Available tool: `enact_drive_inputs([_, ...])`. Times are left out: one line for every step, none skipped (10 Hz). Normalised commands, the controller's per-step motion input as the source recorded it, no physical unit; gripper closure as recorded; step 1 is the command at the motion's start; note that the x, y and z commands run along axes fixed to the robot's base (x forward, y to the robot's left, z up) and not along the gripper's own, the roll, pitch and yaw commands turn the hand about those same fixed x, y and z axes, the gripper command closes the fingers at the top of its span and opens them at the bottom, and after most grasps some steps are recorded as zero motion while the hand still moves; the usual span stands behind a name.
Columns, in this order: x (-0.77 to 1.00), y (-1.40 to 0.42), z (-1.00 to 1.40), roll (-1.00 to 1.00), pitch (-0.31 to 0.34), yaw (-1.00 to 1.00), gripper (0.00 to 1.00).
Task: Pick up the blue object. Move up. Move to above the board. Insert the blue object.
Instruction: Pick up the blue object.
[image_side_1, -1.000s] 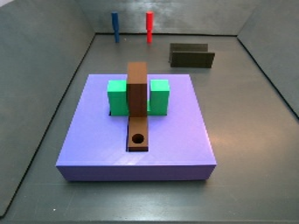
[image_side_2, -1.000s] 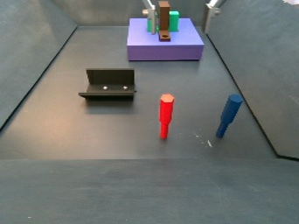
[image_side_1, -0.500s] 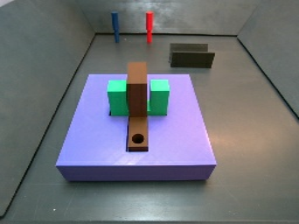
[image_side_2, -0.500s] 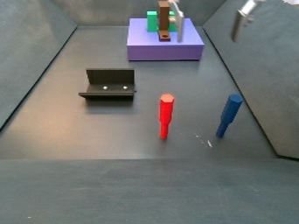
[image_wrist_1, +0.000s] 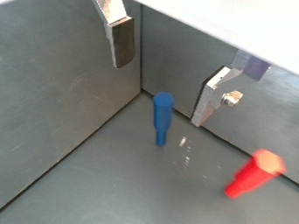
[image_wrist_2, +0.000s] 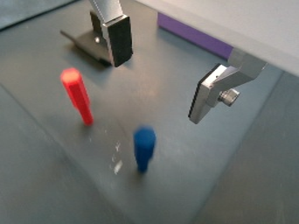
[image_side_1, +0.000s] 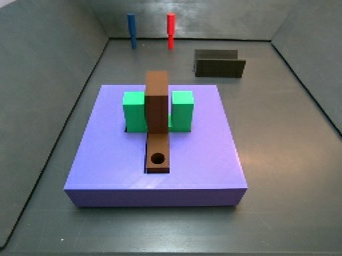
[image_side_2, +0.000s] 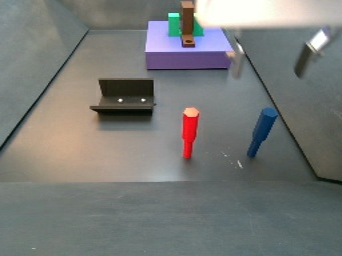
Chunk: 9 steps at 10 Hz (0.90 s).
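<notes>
- The gripper (image_wrist_1: 163, 67) is hanging wide open with nothing between its fingers (image_wrist_1: 121, 39), above the blue object (image_wrist_1: 162, 117), which is standing upright on the floor below the gap.
- In a side view, the gripper (image_side_2: 271, 55) is showing blurred above the blue object (image_side_2: 262, 132); another side view is missing the gripper.
- That view is showing the board (image_side_1: 158, 118), well apart from the gripper, standing upright between the green blocks (image_side_1: 136, 111) on the purple slab (image_side_1: 201, 160).
- The red peg (image_wrist_2: 77, 94) is standing just beside the blue object (image_wrist_2: 143, 147).
</notes>
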Motion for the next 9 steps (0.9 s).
enact_drive_inputs([-0.5,0.23,-0.34,0.2,-0.103,0.0,0.0])
enact_drive_inputs([-0.39,0.2,-0.23,0.18,-0.069,0.0,0.0])
enact_drive_inputs([-0.13,0.15,-0.13,0.16,-0.004,0.0,0.0])
enact_drive_inputs([0.0,0.11,-0.08,0.11,0.0,0.0,0.0])
enact_drive_inputs([0.08,0.05,0.0,0.04,0.0,0.0,0.0])
enact_drive_inputs([0.08,0.06,-0.03,0.03,0.0,0.0,0.0])
enact_drive_inputs([0.0,0.1,-0.13,0.07,0.0,0.0,0.0])
enact_drive_inputs([0.0,0.11,-0.22,0.09,-0.029,0.0,0.0])
enact_drive_inputs([0.0,0.12,-0.28,0.11,-0.044,0.0,0.0])
